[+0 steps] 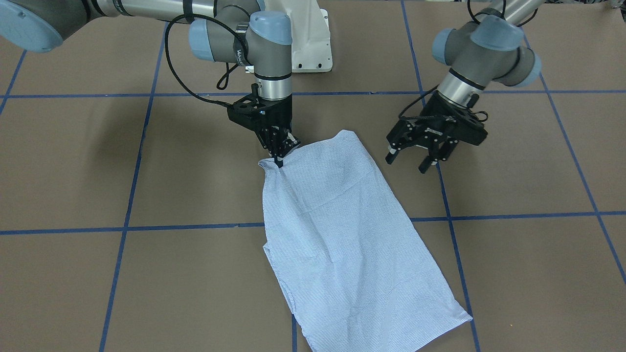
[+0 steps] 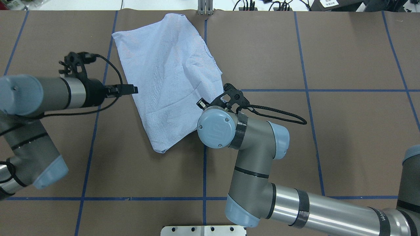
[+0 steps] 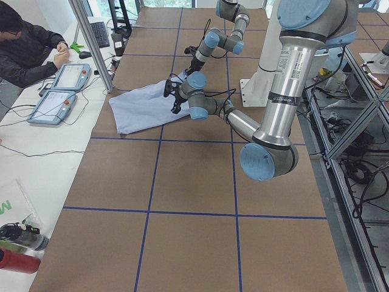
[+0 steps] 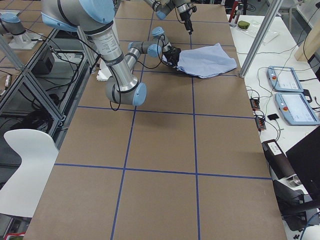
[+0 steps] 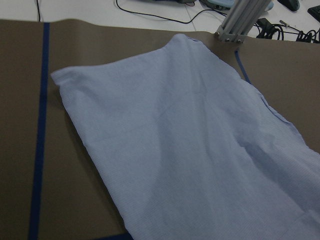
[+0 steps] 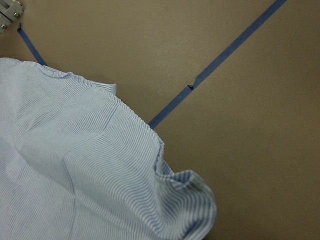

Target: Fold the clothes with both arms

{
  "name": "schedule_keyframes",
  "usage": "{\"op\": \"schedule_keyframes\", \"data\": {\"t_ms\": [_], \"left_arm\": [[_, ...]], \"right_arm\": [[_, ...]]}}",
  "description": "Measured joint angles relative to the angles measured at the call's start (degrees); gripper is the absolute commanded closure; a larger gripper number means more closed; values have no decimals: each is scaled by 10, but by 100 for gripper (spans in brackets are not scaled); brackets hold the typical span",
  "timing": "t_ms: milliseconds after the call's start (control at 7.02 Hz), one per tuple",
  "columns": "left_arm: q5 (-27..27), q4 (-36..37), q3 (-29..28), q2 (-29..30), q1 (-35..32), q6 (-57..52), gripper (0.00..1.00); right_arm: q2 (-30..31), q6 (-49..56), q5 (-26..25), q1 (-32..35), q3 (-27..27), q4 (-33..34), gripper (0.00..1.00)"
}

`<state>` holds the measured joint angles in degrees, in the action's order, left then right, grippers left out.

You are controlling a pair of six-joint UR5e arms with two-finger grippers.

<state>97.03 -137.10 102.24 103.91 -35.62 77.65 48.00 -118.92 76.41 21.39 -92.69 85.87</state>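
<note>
Blue and white stripes cover the shirt (image 1: 342,234). You can see it lying in one long folded shape on the brown table (image 1: 146,161). It lies slanted across the blue tape lines (image 1: 195,227). One short end is near the robot. The other end reaches the far edge of the table, by a metal post (image 2: 205,6).

Look at the right gripper (image 1: 279,160). It points down at a slant, and its two fingers are pinched tight on a corner of the shirt, at the end near the robot. The cloth bunches up a little at that spot. In the right wrist view you see that puckered edge up close, with bare table beside it.

Now look at the left gripper (image 1: 409,162). Its fingers are spread wide and hold nothing. It hangs just beside the other near corner of the shirt and does not touch it. From above you see it close to the shirt's long edge. The left wrist view shows you the shirt lying flat, with a few soft wrinkles in it.
</note>
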Motion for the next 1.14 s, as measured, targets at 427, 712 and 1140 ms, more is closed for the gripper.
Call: {"op": "schedule_keyframes", "data": {"t_ms": [427,712,1140], "left_arm": [[-78,0,3,-1,95,157,26],[-100,1,0,0,129,183,26],[-112,2,-11,-3,153,190,39]], "right_arm": [[0,0,-3,0,0,0,100],[0,0,-4,0,0,0,100],[1,0,-4,0,0,0,100]]}}
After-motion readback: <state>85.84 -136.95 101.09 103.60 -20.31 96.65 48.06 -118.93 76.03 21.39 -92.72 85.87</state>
